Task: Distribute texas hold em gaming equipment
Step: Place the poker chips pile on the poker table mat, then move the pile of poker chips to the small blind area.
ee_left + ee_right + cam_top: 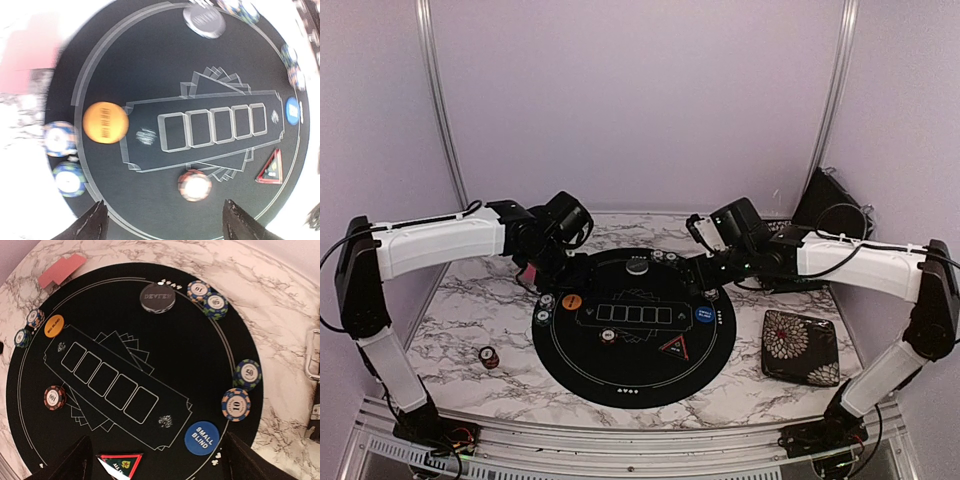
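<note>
Over the mat's far left rim, left gripper (548, 268): hovering high above the black mat (570, 352), pink cards (528, 275) right beside it.
Right gripper (708, 272): hanging over the mat's far right rim.
Lone chip stack (489, 356): out on the marble (450, 310), near left, apart from the mat.
Floral case (800, 347): lying right of the mat.
Left wrist view, fingers (95, 222): spread wide, nothing between them; orange button (105, 122) sits on the mat's left side, and two blue chip stacks (69, 178) are at the rim beside it.
Right wrist view, fingers (75, 465): spread wide and empty as well; blue button (201, 438) lies on the mat's right side, with the triangle marker (119, 462) near it.
</note>
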`<state>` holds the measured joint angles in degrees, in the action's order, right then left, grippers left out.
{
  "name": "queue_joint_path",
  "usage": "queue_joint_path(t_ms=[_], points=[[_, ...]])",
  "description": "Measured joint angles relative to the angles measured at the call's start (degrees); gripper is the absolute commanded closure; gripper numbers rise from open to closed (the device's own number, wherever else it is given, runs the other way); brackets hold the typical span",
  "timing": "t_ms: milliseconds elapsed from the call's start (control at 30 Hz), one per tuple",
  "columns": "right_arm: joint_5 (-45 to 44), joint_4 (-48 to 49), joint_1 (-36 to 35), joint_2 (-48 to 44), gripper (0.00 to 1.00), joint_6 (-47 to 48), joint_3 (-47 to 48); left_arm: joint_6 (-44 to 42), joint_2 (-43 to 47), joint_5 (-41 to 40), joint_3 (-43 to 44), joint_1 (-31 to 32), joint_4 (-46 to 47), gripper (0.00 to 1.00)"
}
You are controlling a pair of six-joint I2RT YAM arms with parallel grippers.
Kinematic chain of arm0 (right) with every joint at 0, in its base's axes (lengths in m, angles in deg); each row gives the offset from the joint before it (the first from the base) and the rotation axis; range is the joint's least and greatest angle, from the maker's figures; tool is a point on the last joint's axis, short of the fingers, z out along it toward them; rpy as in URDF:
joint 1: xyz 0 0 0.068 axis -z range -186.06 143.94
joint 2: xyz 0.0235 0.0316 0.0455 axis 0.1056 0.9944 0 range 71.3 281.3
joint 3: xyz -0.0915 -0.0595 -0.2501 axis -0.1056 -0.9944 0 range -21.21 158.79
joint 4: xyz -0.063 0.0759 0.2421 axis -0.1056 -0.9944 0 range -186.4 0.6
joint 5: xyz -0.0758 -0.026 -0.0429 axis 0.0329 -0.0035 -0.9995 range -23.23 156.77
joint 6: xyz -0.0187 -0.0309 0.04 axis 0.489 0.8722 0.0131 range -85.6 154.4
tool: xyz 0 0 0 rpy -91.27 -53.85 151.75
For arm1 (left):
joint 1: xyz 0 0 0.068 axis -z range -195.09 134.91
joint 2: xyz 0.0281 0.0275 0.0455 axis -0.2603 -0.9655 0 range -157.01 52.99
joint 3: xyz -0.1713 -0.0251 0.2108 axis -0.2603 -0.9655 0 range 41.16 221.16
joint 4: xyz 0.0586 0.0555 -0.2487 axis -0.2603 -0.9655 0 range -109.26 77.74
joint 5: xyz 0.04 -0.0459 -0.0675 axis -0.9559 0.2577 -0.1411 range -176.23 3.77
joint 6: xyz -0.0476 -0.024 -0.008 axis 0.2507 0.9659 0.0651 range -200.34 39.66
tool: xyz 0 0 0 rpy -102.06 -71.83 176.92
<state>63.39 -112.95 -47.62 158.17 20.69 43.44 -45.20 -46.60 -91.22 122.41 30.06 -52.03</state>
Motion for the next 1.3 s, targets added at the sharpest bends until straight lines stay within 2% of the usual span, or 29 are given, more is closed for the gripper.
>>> queue_joint_path(t_ms=[333,567,1000,1300], points=[[-1.4,-4.3,-11.8,12.2,0.16,-3.3,9.1,-4.6,10.3,3.6,-7.6,-12.4,2.3,0.2],[-1.9,-7.9,-17.8,22.8,0.18,-5.9,19.3,-7.3,14.7,7.6,-11.1,-18.8,4.1,0.2],[-3.8,-18.6,-21.1,38.2,0.27,-10.1,37.5,-8.9,16.4,13.0,-16.4,-22.1,8.3,0.21],[-6.1,-23.6,-21.3,43.0,0.31,-11.4,42.8,-9.7,17.3,15.0,-18.0,-24.2,9.8,0.22]])
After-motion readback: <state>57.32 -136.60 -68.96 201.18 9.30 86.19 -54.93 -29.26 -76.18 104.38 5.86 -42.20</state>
